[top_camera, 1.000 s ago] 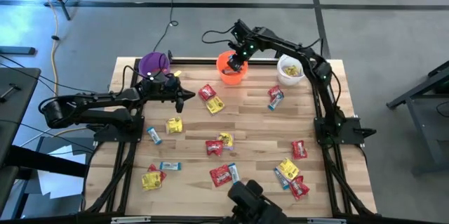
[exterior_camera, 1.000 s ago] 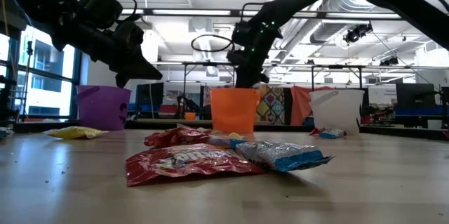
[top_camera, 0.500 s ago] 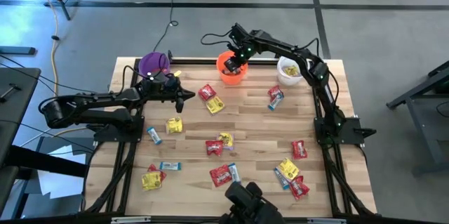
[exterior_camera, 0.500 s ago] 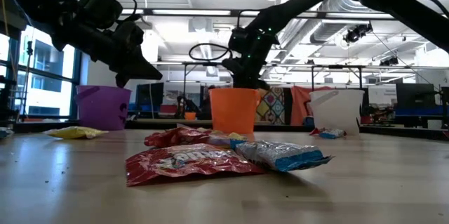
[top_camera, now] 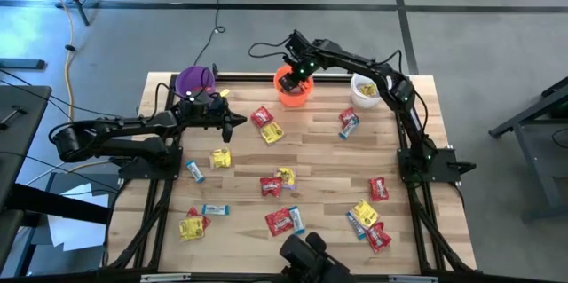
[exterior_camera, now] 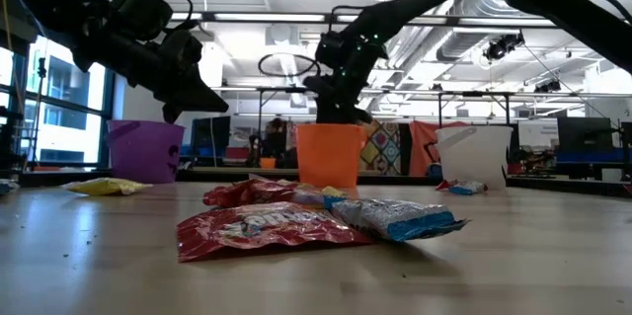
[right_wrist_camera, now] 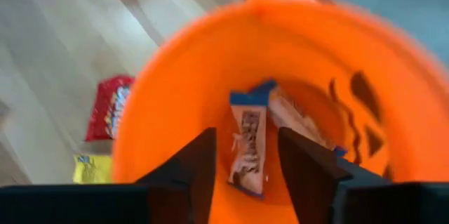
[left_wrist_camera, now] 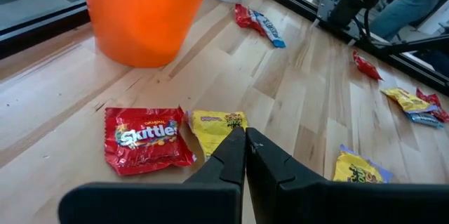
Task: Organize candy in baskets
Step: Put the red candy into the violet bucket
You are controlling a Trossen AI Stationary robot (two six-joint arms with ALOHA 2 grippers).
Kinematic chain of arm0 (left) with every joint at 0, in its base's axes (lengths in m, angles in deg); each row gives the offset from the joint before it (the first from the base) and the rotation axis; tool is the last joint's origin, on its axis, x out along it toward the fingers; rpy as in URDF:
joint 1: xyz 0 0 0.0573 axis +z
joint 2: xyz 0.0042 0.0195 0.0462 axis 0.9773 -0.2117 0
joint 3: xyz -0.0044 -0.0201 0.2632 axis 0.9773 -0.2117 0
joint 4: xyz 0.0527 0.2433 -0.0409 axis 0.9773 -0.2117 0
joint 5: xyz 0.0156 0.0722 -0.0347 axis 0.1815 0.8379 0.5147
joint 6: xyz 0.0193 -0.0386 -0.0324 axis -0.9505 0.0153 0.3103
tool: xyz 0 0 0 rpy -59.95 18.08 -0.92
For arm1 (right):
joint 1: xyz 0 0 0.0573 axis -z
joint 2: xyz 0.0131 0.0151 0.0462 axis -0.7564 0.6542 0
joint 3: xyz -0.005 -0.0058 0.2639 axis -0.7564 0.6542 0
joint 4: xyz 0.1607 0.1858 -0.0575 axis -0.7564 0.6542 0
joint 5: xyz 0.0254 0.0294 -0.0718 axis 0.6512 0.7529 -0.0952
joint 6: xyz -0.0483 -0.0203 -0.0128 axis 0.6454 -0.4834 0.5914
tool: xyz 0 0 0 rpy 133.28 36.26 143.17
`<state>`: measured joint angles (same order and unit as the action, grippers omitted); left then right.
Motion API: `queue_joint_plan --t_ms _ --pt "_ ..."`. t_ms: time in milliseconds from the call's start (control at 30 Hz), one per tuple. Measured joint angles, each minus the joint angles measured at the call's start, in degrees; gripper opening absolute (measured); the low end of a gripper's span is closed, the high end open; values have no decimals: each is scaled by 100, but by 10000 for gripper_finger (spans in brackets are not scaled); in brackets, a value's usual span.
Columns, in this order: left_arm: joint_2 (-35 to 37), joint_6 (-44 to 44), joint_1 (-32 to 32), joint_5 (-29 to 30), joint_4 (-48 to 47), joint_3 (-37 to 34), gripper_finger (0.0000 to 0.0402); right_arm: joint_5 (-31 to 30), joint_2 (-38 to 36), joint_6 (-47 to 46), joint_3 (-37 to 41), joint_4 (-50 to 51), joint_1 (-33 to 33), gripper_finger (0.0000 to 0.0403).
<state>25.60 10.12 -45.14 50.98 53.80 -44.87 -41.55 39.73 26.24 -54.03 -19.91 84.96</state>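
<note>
Right gripper (top_camera: pixel 291 63): poised over the orange bucket (top_camera: pixel 294 88) at the far middle of the table. In the right wrist view its two dark fingers (right_wrist_camera: pixel 200 164) stand apart with a gap between them and nothing pinched.
Blue-and-white bar (right_wrist_camera: pixel 248 147): seen between those fingers in the right wrist view, inside the orange bucket, clear of both fingers; whether it is lying or falling cannot be told.
Left gripper (top_camera: pixel 238 121): held above the table's left half, just short of a red packet (top_camera: pixel 262 116) and a yellow packet (top_camera: pixel 272 132). Its jaws are pressed together, with nothing between them.
Orange bucket: upright, with a dark face mark on its wall showing from inside in the right wrist view.
Purple bucket (top_camera: pixel 194 82): upright at the far left corner, beside the left arm.
White bucket (top_camera: pixel 366 90): upright at the far right, with yellow candy inside, under the right arm's reach.
Loose candy: red and yellow packets and blue-and-white bars are scattered over the wooden table (top_camera: pixel 319 163); one pair lies near the white bucket, a cluster (top_camera: pixel 277 182) at the centre, more along the near edge on both sides.
Low view: a red packet (exterior_camera: pixel 267 228) and a blue-and-white bar (exterior_camera: pixel 395 218) lie closest to the camera, touching.
</note>
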Motion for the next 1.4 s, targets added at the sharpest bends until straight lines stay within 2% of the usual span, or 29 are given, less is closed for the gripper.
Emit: queue_joint_plan --t_ms 100,200,300,467,600,767,1000,1233,1400 --pt "0 -70 0 -2 0 0 0 -7 -113 19 -254 23 -31 170" --pt "0 -163 0 -39 0 0 0 -24 -321 120 -475 59 -141 164" --pt "0 -286 0 -73 0 0 0 -137 -566 148 -465 205 -352 128" --pt "0 -529 6 -374 0 0 0 -839 -828 -20 -244 524 -960 18" --pt "0 -738 91 -817 -6 0 0 -1145 -907 -581 125 455 -1559 18" --pt "0 -947 205 -1340 -79 0 0 -1518 -999 -1439 840 -103 -2340 4" --pt "-9 -1295 229 -1654 -452 0 0 -1469 -1444 -2923 2113 -863 -3239 1" --pt "-11 -1189 113 -1676 -450 0 0 -1084 -2674 -3771 3998 -2050 -3857 0" --pt "-11 -835 -89 -1626 -470 0 0 -804 -3774 -3882 5532 -2947 -3886 0"
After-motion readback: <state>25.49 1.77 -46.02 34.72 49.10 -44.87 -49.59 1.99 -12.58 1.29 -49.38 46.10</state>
